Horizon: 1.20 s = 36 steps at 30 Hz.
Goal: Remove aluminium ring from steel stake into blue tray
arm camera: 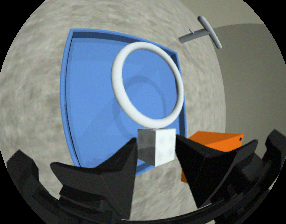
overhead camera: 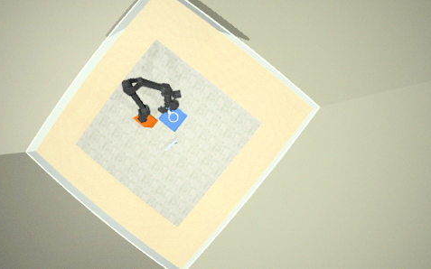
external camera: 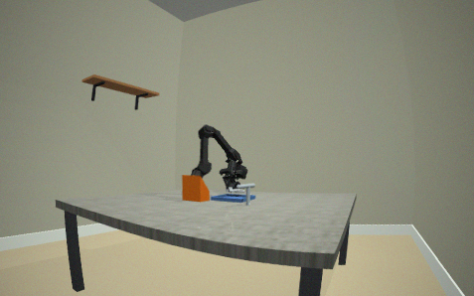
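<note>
Grasping the ring's tab (arm camera: 164, 146) with the gripper (overhead camera: 168, 109) (external camera: 230, 188) (arm camera: 155, 140), fingers clenched from both sides. Holding the ring (overhead camera: 173, 122) (external camera: 239, 192) (arm camera: 117, 75) clear of the stake (overhead camera: 171, 145) (external camera: 247, 196) (arm camera: 196, 35), just above the blue tray (overhead camera: 175, 126) (external camera: 223, 198) (arm camera: 89, 100), casting a shadow inside. In the top view, find the tray nearer the desk's (overhead camera: 180, 180) (external camera: 223, 214) (arm camera: 24, 75) upper-left edge than its right corner, and the orange block (overhead camera: 149, 123) (external camera: 195, 189) (arm camera: 216, 140) closer still to that edge. Cannot tell whether to call the block's dark dot a printed mark.
</note>
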Tool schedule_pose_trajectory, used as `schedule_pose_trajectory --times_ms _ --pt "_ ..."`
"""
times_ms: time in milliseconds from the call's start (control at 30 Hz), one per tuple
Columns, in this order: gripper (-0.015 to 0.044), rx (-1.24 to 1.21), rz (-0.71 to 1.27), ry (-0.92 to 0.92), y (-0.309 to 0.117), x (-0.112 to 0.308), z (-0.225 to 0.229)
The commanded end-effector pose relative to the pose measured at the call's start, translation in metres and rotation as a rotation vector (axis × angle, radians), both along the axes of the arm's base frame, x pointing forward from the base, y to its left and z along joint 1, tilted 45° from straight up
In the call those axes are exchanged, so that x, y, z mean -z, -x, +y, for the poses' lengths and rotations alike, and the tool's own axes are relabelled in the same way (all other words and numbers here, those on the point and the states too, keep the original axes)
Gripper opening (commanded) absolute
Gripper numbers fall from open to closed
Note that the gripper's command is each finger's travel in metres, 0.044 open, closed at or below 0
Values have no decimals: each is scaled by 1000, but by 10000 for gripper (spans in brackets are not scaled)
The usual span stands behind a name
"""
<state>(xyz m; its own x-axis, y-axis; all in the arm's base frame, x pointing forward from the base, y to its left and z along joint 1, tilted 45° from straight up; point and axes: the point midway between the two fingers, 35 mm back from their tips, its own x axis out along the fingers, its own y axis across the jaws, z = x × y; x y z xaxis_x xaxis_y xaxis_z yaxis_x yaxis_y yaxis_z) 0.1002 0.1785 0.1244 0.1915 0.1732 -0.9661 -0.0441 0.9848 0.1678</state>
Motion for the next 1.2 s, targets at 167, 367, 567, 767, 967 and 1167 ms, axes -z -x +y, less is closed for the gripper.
schedule_pose_trajectory --times_ms 167,367,567,767,967,1167 --pt "26 -1 6 9 3 9 6" --pt "184 -1 6 9 3 9 6" --pt "341 -1 6 9 3 9 6" --pt "440 0 6 11 -6 -22 -21" --pt "440 1 2 12 -4 -61 -65" --pt "440 1 2 12 -4 -61 -65"
